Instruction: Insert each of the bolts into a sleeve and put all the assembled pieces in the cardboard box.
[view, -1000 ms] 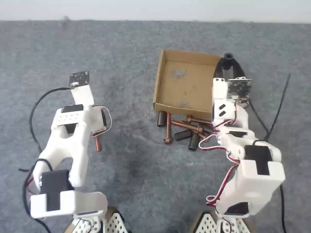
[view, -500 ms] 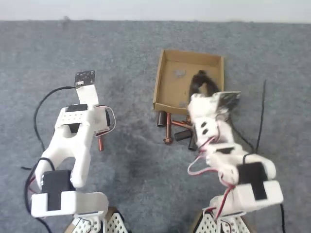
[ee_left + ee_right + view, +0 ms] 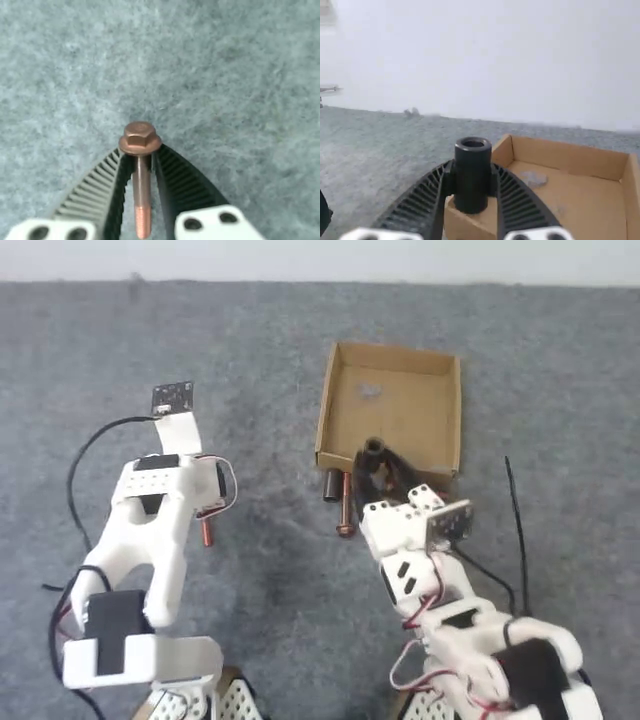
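Bolt (image 3: 140, 140): copper-coloured with a flanged hex head. It lies lengthwise between the left gripper's fingers, with the head poking out past the tips and the threaded end pointing back toward the wrist. In the high view it sits over bare mat, well apart from the box.
Sleeve (image 3: 472, 172): a black hollow tube, upright with its open end up. The right gripper holds it around the middle. In the high view it is at the box's front wall, and in the right wrist view the box's near corner is just behind and below it.
Left gripper (image 3: 140, 156): clenched on the bolt's shank just under the head, with a ribbed pad pressed to each side.
Right gripper (image 3: 472, 175): clamped on the sleeve, one ribbed pad on each side.
Box (image 3: 410, 405): shallow, open-topped cardboard with pale smudges on its floor.
Second sleeve (image 3: 331, 485): black, lying on the mat just outside the box's front wall, near that wall's left corner.
Second bolt (image 3: 346, 502): copper-coloured, lying just beside the second sleeve, with its head at the end away from the box.
Mat (image 3: 250, 360): grey and felt-like, covering the table under everything.
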Controlling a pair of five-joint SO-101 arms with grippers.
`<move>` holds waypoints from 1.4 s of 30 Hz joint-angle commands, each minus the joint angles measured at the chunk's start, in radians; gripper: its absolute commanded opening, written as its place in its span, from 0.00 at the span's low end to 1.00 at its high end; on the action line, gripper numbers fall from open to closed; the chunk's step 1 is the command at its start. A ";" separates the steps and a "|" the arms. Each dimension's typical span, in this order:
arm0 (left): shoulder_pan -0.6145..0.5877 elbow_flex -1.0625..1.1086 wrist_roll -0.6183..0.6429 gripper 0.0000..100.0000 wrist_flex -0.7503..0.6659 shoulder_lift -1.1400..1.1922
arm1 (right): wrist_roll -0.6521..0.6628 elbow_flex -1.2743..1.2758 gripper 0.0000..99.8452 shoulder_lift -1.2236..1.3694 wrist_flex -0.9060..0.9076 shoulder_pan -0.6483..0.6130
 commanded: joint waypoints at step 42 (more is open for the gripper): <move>0.120 0.012 0.008 0.01 -0.184 -0.290 | 0.170 -0.138 0.01 0.670 -0.484 -0.226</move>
